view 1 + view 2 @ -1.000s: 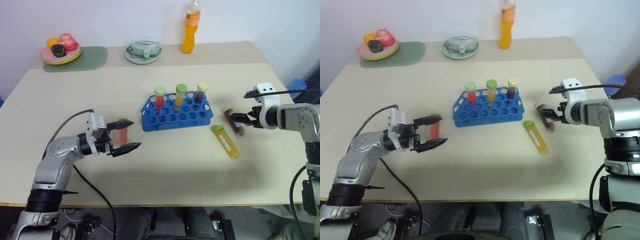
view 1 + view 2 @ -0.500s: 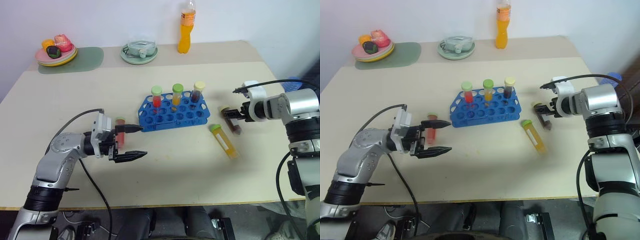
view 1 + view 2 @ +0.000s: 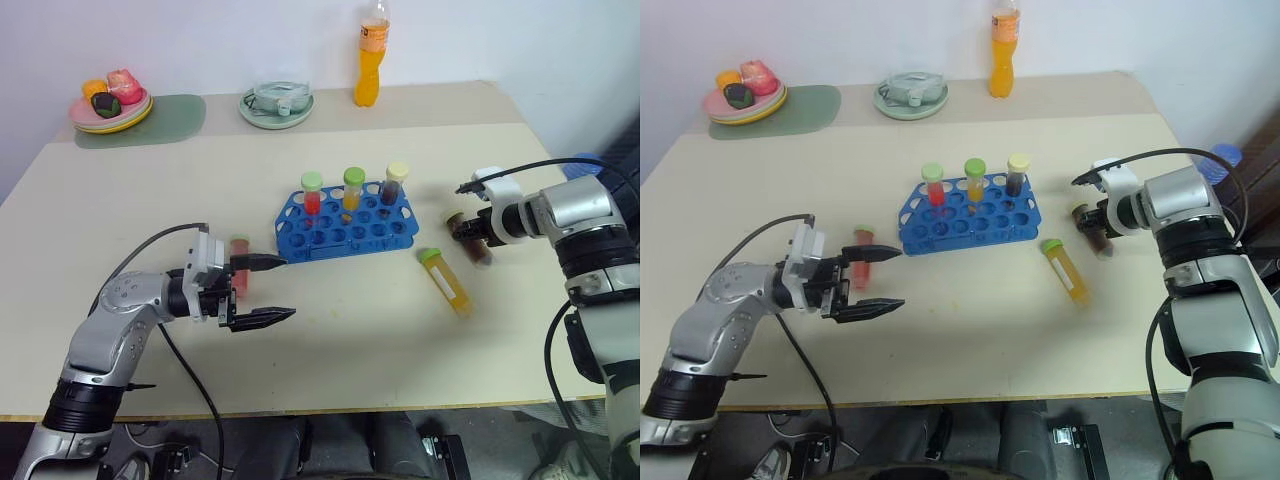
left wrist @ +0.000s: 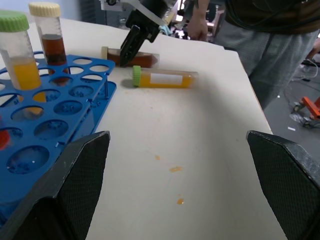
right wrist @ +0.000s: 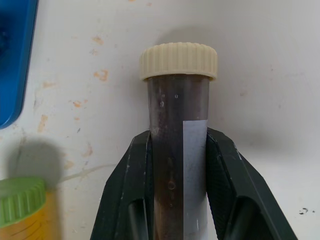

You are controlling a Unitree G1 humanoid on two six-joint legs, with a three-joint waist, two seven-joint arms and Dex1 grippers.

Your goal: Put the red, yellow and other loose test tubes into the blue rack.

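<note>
On the worktop (image 3: 330, 340), my blue rack (image 3: 345, 225) already stands three capped tubes upright. Three remain loose: yellow tube (image 3: 448, 284) lying right of the rack, red tube (image 3: 239, 278) left of it, brown tube (image 5: 177, 160) pinched by my right fingers (image 5: 222, 190). My left fingers (image 3: 262, 262) are spread, empty.

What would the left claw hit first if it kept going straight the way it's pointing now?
Probably the yellow tube lying on the table, ahead of the open left claw; the blue rack sits just beside that line, so depth is uncertain.
</note>
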